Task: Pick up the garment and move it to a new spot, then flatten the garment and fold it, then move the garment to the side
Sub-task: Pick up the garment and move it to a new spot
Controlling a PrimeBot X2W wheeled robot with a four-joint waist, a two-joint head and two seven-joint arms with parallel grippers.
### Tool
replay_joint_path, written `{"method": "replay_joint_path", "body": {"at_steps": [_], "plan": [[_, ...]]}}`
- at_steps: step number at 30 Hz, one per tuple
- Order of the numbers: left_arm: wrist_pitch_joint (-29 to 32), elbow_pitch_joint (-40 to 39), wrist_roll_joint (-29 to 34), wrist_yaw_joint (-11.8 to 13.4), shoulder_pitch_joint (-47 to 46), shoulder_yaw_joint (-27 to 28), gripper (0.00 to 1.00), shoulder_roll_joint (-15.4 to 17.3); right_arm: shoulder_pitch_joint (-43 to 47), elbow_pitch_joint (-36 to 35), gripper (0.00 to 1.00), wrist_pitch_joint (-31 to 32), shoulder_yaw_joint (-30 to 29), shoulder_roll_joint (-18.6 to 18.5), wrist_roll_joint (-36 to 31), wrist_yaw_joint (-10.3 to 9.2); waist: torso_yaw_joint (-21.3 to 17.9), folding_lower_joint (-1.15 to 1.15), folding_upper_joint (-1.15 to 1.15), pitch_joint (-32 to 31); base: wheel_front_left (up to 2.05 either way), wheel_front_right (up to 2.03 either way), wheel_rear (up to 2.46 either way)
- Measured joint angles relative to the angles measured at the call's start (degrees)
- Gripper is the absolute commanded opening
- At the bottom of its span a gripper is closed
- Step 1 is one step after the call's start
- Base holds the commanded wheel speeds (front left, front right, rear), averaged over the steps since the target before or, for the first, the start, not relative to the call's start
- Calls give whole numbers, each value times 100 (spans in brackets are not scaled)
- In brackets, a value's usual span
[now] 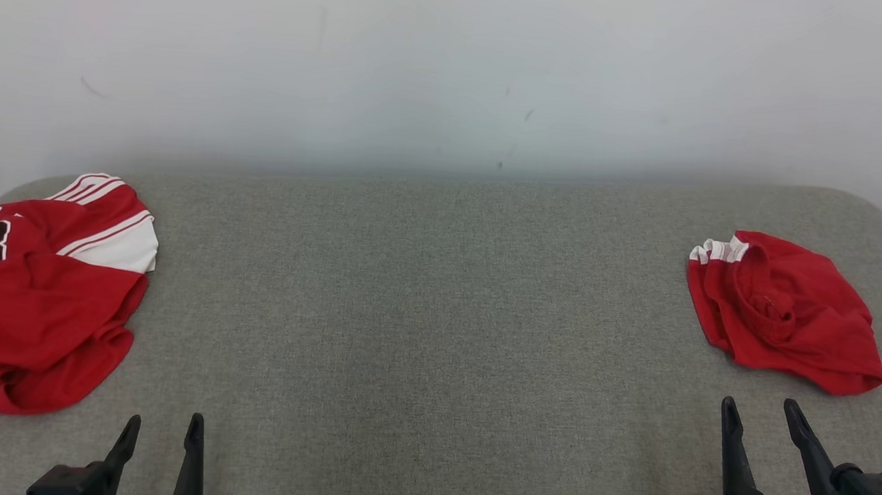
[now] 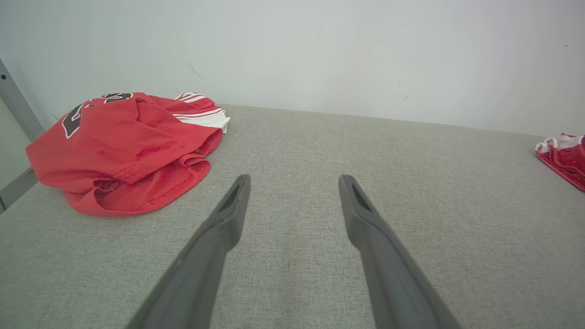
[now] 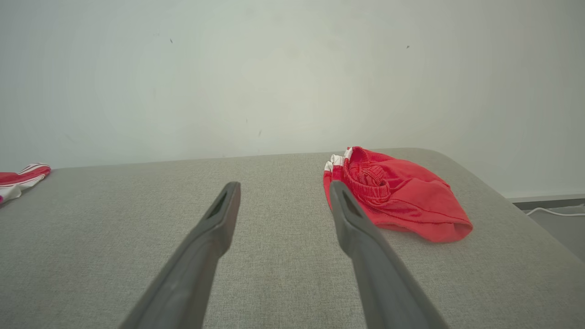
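Head view: both arms' jaws apart and empty, jersey (image 1: 33, 304) left, shorts (image 1: 786, 314) right.

A grey fabric-covered table (image 1: 436, 317) with a rounded far corner stood against a scuffed white wall (image 1: 454, 62); a white cable (image 3: 555, 212) lay on the floor (image 3: 564, 233) beside it.

Left end effector (image 1: 162, 430) and right end effector (image 1: 760, 410) spread (both empty).

spread fingers (image 2: 228, 214) hover near crumpled red jersey (image 2: 123, 151).
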Motion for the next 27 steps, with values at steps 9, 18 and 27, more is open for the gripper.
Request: {"method": "replay_joint_path", "body": {"at_steps": [9, 18, 27], "plan": [[32, -33, 40, 0, 2, 23, 100, -21, 0, -15, 100, 97, -49, 11, -23, 0, 0, 0, 0, -6, 0, 0, 0], [87, -31, 48, 1, -6, -25, 100, -38, 137, -83, 100, 146, -189, 43, -24, 0, 127, 0, 0, -1, 0, 0, 0], [122, -32, 190, 0, -23, -46, 100, -45, 246, -155, 100, 196, -238, 118, -58, 0, 463, 0, 0, 3, 0, 0, 0]]}}
